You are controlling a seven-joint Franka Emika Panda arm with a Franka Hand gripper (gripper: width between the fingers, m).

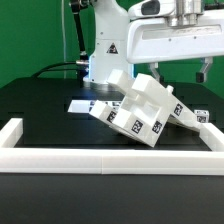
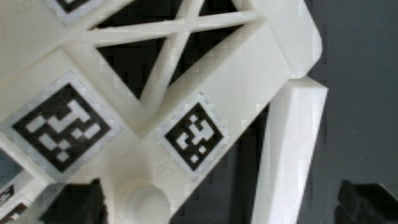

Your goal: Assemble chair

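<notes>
The chair is a cluster of white blocky pieces with black-and-white tags, lying tilted on the black table in the middle of the exterior view. A leg-like piece sticks out toward the exterior view's right. My gripper hangs just above the cluster's right part, fingers spread wide, holding nothing. In the wrist view the chair fills the left and middle: a lattice of white bars, tags and a rounded post; the slanted bar at the right is the border frame's. My gripper is open, its dark fingertips at the picture's two lower corners.
A long low white border frame runs along the front and both sides of the table. The marker board lies flat behind the chair's left part. The robot base stands at the back.
</notes>
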